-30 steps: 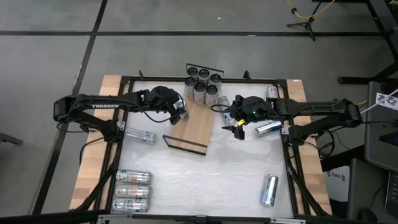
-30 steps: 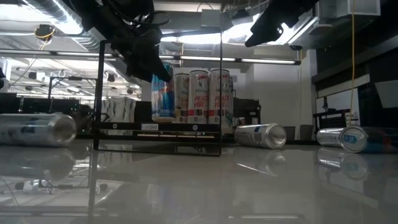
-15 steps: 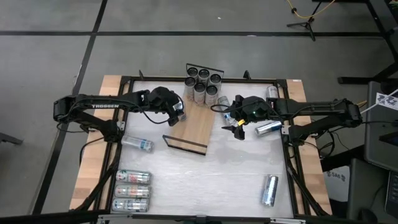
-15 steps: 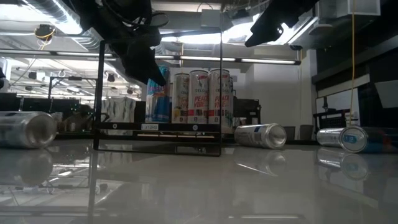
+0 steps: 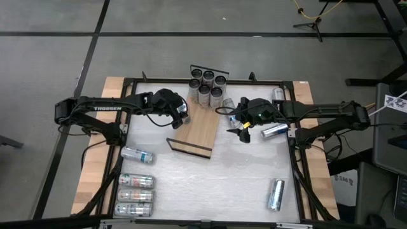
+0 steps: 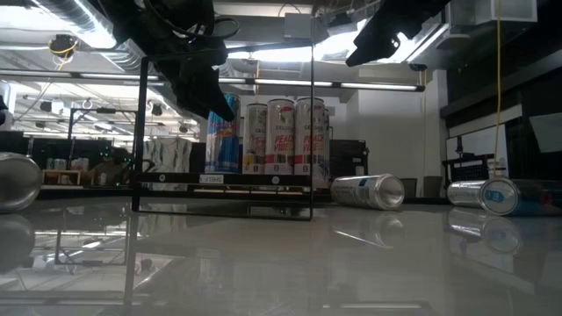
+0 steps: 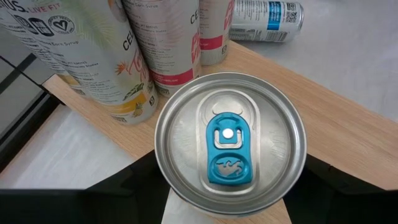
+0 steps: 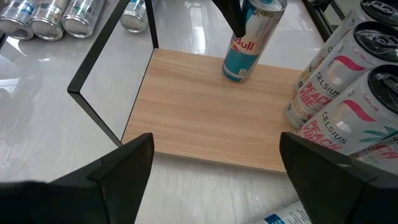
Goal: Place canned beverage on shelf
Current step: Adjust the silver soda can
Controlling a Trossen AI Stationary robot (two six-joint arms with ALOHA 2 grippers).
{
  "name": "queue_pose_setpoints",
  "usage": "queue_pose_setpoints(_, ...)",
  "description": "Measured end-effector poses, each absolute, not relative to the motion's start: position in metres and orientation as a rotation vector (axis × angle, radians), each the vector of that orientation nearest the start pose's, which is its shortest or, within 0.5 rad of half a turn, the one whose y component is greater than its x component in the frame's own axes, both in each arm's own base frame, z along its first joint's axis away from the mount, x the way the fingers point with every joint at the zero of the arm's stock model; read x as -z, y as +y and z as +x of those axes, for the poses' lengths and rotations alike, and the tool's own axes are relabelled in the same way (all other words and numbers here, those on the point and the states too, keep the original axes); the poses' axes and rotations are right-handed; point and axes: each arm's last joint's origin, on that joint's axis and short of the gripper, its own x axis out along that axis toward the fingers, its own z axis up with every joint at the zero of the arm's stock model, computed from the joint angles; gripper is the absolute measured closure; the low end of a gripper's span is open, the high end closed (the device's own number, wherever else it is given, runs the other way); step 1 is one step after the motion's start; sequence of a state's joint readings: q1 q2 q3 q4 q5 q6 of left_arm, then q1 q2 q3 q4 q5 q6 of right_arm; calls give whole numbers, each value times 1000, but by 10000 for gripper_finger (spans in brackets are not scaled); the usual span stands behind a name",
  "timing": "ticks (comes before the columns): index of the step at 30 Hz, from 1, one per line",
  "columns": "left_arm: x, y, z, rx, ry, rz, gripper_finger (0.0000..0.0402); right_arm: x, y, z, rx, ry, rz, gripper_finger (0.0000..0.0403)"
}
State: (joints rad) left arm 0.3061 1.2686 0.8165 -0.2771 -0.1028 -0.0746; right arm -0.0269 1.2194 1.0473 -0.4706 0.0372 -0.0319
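Left gripper (image 5: 182, 114) fingers around can (image 7: 229, 142)

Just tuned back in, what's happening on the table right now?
The left gripper has its fingers around a blue Red Bull can standing upright on the wooden shelf, beside the standing Celsius cans. Whether it has let go cannot be told. The right gripper hangs open just off the shelf's other side, holding nothing. Several cans lie loose on the white table.

The left hand (image 6: 207, 92) hides the blue can's (image 6: 226, 140) top in the low view.
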Motion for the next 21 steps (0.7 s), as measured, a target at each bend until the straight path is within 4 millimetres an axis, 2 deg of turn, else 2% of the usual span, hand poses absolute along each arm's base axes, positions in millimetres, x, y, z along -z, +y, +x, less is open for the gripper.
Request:
queue_pose_setpoints(12,-240,81,248,-404,704,-151,99,-311,-8,258,52,644,-34,59)
queue_pose_setpoints(18,-241,81,248,-421,695,-195,95,-311,-8,258,51,644,-34,59)
queue_pose_setpoints(21,-247,82,250,-421,678,-195,97,-311,-8,258,52,644,-34,59)
